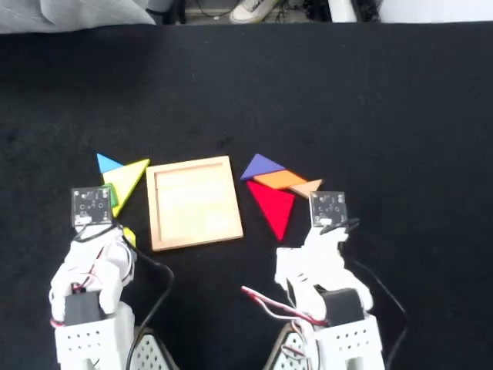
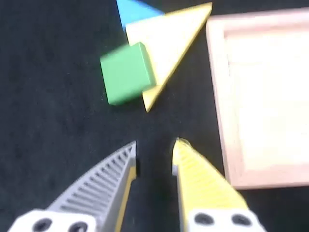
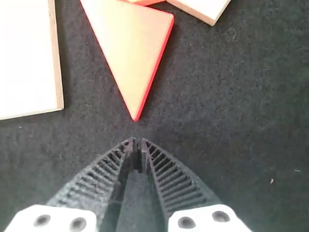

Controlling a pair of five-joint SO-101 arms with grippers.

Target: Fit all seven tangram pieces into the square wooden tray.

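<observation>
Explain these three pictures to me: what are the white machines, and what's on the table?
The machines are robot arms: left arm, right arm, at a table. One picture looks down from above; the other two come from a camera on each arm's wrist. In the middle lies the square wooden tray, no pieces in it yet. By the left arm: a blue triangle, yellow triangle and green piece. By the right: purple piece, orange piece, red triangle and tan piece. The left end effector is open, the right end effector shut; neither holds anything.

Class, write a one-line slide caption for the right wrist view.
Shut tool points at the tip of the red triangle, beside the wooden tray.
</observation>
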